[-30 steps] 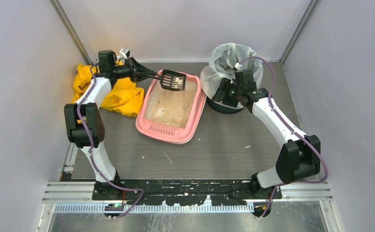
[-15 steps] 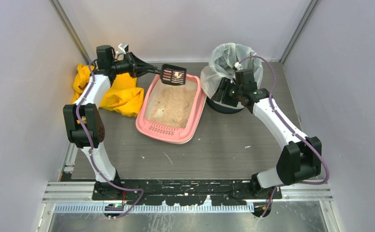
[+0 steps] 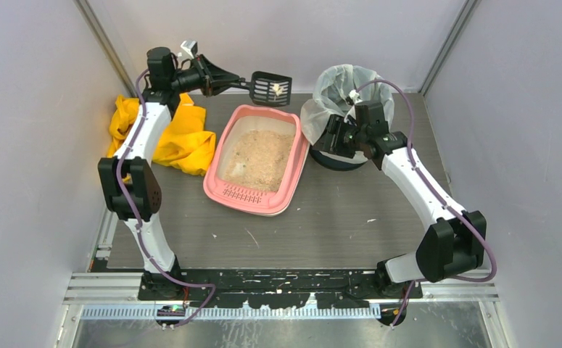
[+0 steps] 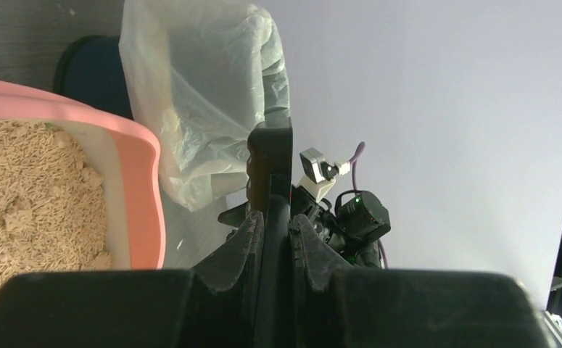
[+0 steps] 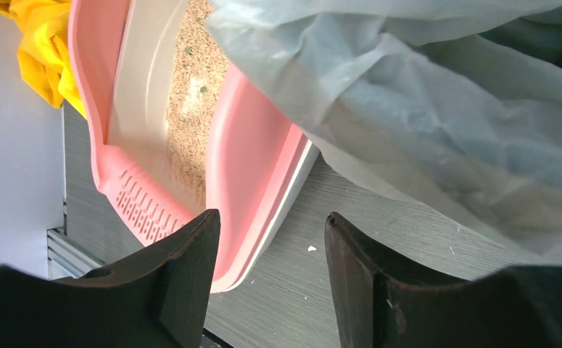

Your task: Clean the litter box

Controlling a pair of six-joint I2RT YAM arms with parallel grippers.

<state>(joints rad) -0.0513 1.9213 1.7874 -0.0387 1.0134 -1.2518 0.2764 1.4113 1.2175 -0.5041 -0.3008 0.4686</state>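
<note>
Top external view: at upper centre the left gripper [image 3: 228,80] pinches the handle of a black scoop [image 3: 271,88] carrying a pale clump, just beyond the far rim of the litter box [image 3: 252,199]. The box lies mid-frame beside a yellow cloth [image 3: 180,145]. At the right, the right gripper [image 3: 330,143] hovers with jaws spread beside the lined bin [image 3: 339,83].

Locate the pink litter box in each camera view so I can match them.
Top external: litter box mid-table, between yellow cloth and bin.
Left wrist: lower left, pink rim showing.
Right wrist: upper left, slotted lip lowest.
Shared landmark: the bin's clear liner, right of the box in every view.
</note>
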